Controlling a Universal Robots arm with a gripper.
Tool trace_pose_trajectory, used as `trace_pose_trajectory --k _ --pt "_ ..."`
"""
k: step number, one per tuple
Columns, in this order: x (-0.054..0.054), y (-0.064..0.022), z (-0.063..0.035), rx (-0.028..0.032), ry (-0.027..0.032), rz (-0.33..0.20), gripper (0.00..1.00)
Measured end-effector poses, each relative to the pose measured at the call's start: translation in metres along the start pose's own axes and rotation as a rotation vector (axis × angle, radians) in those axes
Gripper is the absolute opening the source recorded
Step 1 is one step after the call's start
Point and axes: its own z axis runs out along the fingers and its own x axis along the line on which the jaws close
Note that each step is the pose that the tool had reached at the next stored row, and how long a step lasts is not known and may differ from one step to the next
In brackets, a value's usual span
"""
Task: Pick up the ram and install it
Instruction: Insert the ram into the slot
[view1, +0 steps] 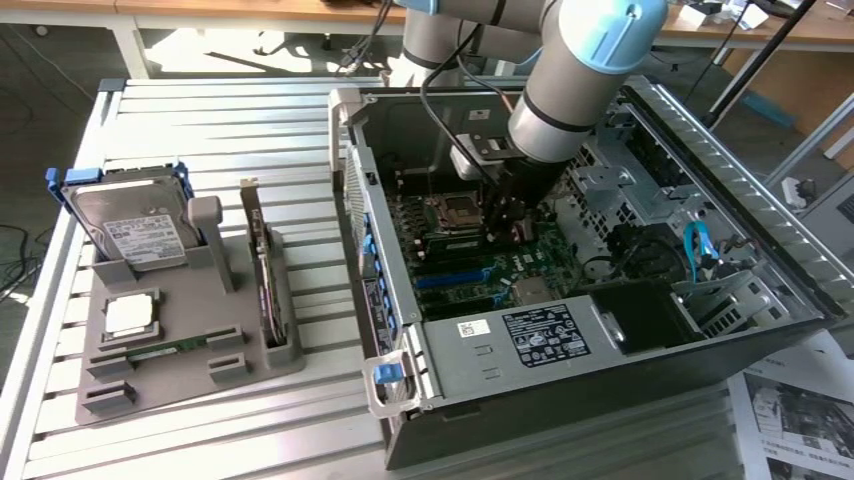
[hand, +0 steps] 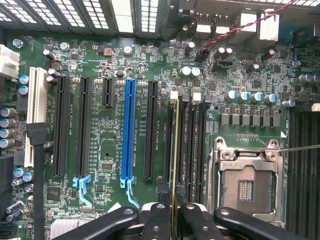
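Observation:
My gripper (view1: 514, 225) reaches down inside the open computer case (view1: 747, 210), just above the green motherboard (view1: 467, 268). In the wrist view the gripper (hand: 174, 220) is shut on the ram (hand: 174, 150), seen edge-on as a thin yellow-green line between the two black fingers (hand: 157, 222). The stick lines up with the memory slot (hand: 168, 145) closest to the black expansion slots, beside the open processor socket (hand: 247, 187). Whether its lower edge sits in the slot or hovers over it, I cannot tell.
On the exterior view's left, a grey holder tray (view1: 174, 390) carries a hard drive (view1: 134, 225), a dark expansion card (view1: 267, 290), a square silver processor chip (view1: 130, 313) and a thin green strip (view1: 167, 350). Case walls, drive cages and cables surround the arm.

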Motion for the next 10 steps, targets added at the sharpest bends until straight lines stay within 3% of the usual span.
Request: trace_pose_trajectory --k 10 --pt "0.0000 -0.0016 0.0001 -0.0001 0.0001 0.000 0.14"
